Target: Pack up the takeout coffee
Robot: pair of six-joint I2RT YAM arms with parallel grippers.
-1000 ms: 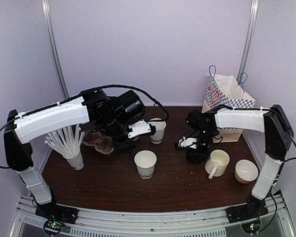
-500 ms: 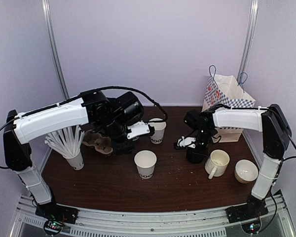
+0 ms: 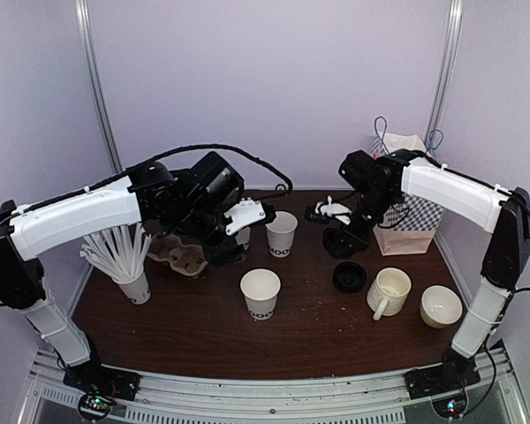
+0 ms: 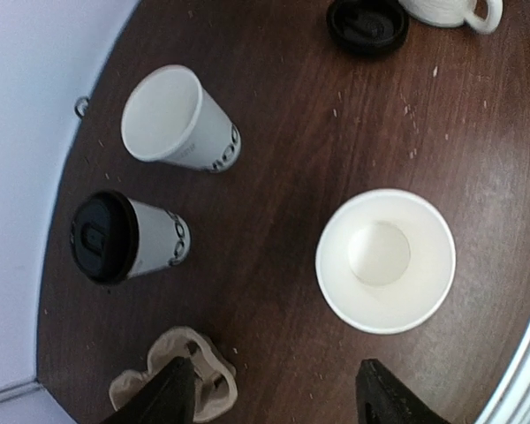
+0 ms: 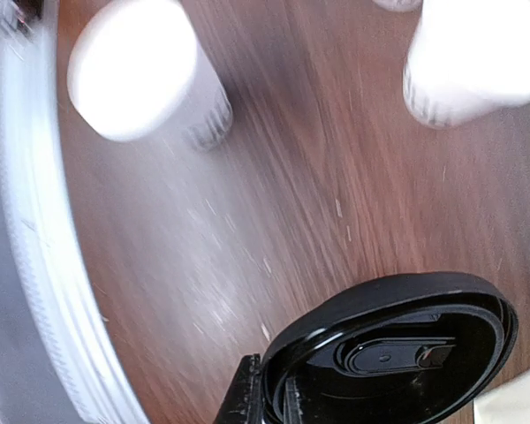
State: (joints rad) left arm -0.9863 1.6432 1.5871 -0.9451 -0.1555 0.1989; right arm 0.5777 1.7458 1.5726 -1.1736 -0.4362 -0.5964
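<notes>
Two open white "MOO" cups stand mid-table, one near and one further back; both show in the left wrist view, near and far. A third cup with a black lid shows fully only in that view. My right gripper is shut on a black lid, held in the air; the right wrist view shows the lid in the jaws. Another black lid lies on the table. My left gripper is open and empty, above the table beside a cardboard cup carrier.
A patterned paper bag stands at the back right. A cream mug and a white bowl sit at the right front. A cup of white straws stands at the left.
My right gripper has risen from the table and moved back with one black lid, leaving another lid where it was. My left arm has moved slightly up and back.
</notes>
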